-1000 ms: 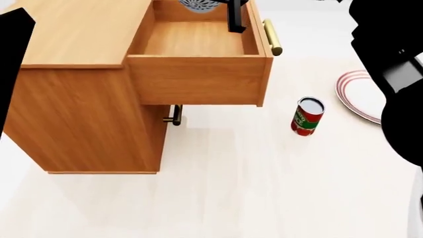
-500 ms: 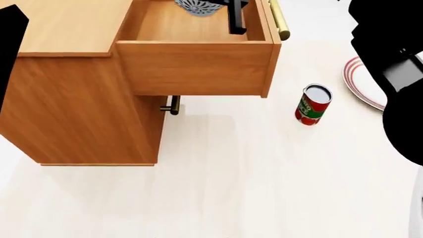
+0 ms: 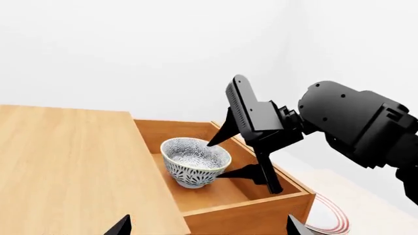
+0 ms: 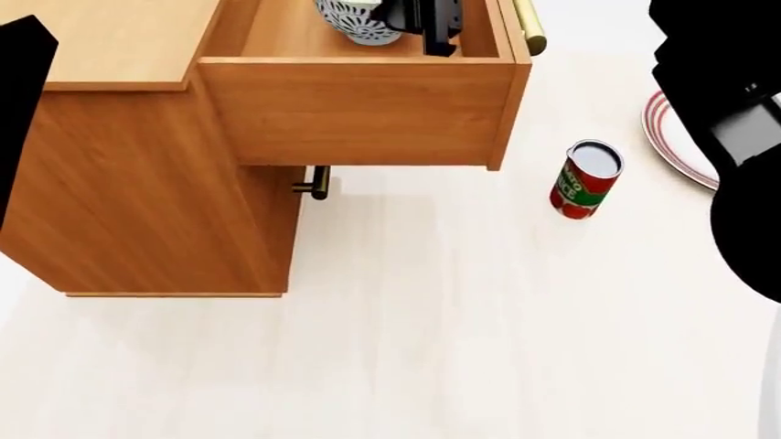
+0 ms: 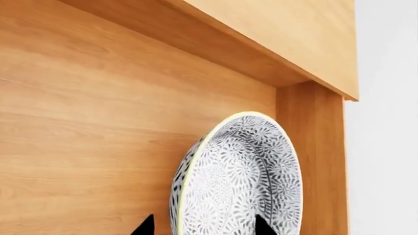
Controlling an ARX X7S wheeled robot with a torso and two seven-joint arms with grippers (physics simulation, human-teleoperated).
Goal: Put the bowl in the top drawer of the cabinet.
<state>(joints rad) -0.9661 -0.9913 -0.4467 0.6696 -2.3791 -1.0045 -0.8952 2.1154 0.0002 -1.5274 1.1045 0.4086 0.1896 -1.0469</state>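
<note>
Two black fingers (image 3: 245,172) of your right gripper (image 3: 225,156) straddle the bowl's (image 3: 195,162) rim, one tip inside the white hollow, the other outside against the speckled wall. Whether they pinch or merely bracket it, you cannot tell from these views. Bowl is tilted in the top drawer (image 4: 354,110), which stands pulled well out of the cabinet (image 4: 134,183). Right wrist view: speckled bowl wall in the lower centre of the frame between two dark fingertips, drawer wood behind.

Left gripper (image 3: 205,227): only two dark tips at the frame edge, spread wide apart, nothing between them, hovering over the cabinet top.

Outward, head view: brass bar handle (image 4: 529,27) on the drawer front; lower drawer's small handle (image 4: 315,183) beneath. Red can (image 4: 584,179) stands upright on the pale floor near the drawer's corner; red-rimmed plate (image 4: 679,146) lies beyond it, partly hidden by your right arm.
</note>
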